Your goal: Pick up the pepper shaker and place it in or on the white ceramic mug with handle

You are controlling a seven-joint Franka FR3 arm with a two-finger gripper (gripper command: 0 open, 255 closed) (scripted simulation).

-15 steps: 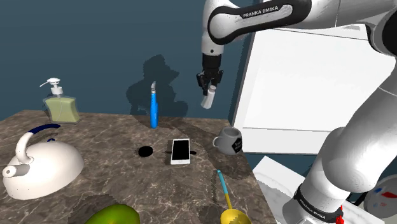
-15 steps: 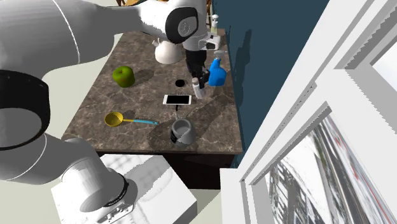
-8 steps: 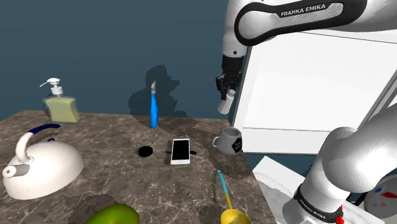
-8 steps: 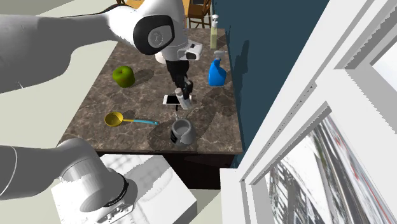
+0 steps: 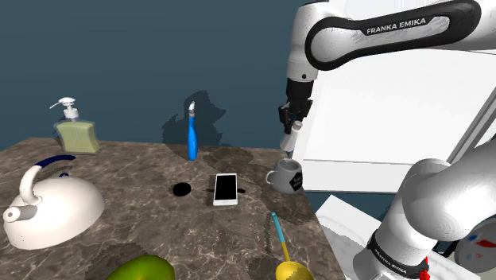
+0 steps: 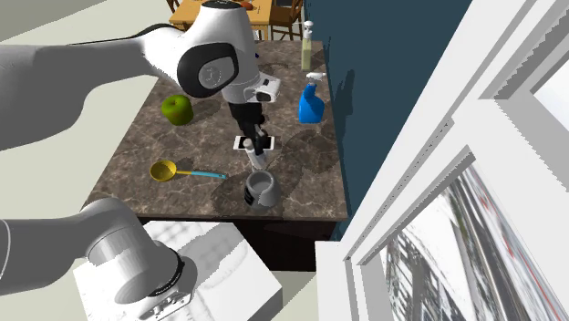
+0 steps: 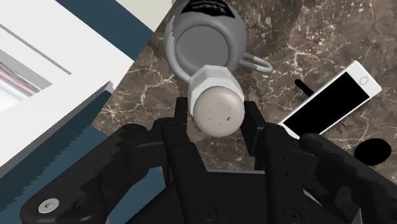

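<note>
My gripper (image 7: 216, 118) is shut on the pale grey pepper shaker (image 7: 216, 105), its fingers clasping the shaker's sides. The grey mug (image 7: 205, 38), with a dark label and a handle, stands open side up on the marble counter. It lies just beyond the shaker's end along the gripper. In the shoulder view the shaker (image 5: 287, 143) hangs from the gripper (image 5: 291, 127) a little above the mug (image 5: 286, 175), near the counter's right edge. In the second exterior view the shaker (image 6: 256, 155) hangs close over the mug (image 6: 261, 189).
A phone (image 5: 226, 188) and a black disc (image 5: 182, 188) lie to the mug's left in the shoulder view. A blue spray bottle (image 5: 191, 135), soap dispenser (image 5: 75, 131), white kettle (image 5: 48, 207), green fruit (image 5: 143, 270) and yellow scoop (image 5: 284, 254) share the counter. A white window frame (image 5: 381, 103) stands right.
The arm has swung toward the shoulder view's right and come down, carrying the shaker from beyond the phone, nearer the wall, to just over the mug. The grip is unchanged.
</note>
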